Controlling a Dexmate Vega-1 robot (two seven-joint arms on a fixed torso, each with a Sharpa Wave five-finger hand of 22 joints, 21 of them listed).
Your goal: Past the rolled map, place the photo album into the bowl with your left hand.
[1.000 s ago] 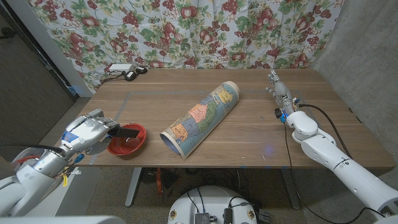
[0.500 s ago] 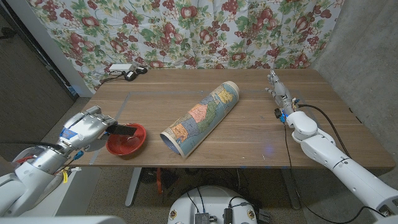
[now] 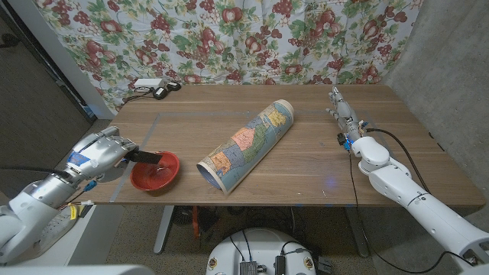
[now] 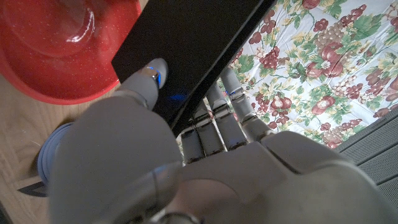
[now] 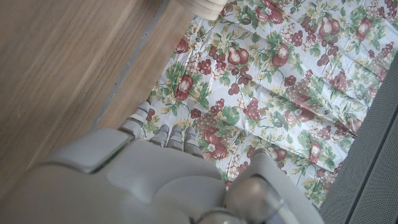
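Since the photo album looks like a stiff, smooth-covered black slab, probably light but prone to slip, its free edge seems the sensible hold; from the head view the left hand holds it over the rim of the red bowl, with the rolled map just beside on the counter. The right hand rests far off, fingers stretched out, empty.

From the left wrist view, thumb above and fingers beneath pinch the album's edge.

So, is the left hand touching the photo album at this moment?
Touching. The left wrist view shows the left hand gripping the black photo album, thumb on one face and fingers behind it, above the red bowl.
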